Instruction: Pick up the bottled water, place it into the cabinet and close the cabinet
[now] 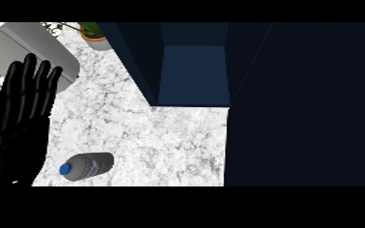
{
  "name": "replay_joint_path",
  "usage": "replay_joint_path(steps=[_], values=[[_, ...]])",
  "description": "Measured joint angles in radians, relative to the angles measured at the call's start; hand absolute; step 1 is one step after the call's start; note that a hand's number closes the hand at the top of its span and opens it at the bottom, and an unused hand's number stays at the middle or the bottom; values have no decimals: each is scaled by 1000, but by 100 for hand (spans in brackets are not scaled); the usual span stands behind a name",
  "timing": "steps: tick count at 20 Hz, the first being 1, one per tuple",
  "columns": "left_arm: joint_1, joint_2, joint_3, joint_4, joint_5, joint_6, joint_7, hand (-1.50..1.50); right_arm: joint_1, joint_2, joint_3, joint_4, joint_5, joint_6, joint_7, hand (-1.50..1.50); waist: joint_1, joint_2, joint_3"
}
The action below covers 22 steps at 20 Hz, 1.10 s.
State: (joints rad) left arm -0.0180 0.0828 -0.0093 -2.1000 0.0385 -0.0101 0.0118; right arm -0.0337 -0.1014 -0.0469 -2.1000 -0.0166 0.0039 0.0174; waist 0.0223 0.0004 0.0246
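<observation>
The bottled water (86, 165), clear grey with a blue cap, stands upright on the white marble counter (143, 125) near the front edge. My left hand (25, 101) shows at the left edge, fingers straight and pointing up, open and holding nothing; it is above and left of the bottle, apart from it. The dark blue cabinet (192, 72) stands open at the back middle, its inside bare, and its door (296, 101) swung out fills the right side. My right hand does not show.
A grey object stands on the counter at the back left. A potted plant (92, 34) stands behind it, next to the cabinet's left wall. The open door covers the counter's right part.
</observation>
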Motion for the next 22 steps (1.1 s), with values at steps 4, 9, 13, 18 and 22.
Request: replay_joint_path(steps=[4,9,13,18,22], values=[[77,29,68,-88,56,-28,-7,-150,56,20,18,-51,4,-6,10,-150,-10,-3,-16],[251,3,127,-147,186,-79,-50,-150,174,23,98,-126,-61,71,48,-150,-6,-7,-23],[387,-8,168,-207,294,-128,-41,-150,283,27,188,-220,-90,117,90,-150,-10,-8,-25],[533,-23,230,-246,364,-195,-56,-150,432,23,269,-342,-88,150,101,-150,-16,-7,-25],[608,-28,266,-248,368,-226,-51,-150,517,21,327,-372,-64,162,78,-150,-20,-7,-25]])
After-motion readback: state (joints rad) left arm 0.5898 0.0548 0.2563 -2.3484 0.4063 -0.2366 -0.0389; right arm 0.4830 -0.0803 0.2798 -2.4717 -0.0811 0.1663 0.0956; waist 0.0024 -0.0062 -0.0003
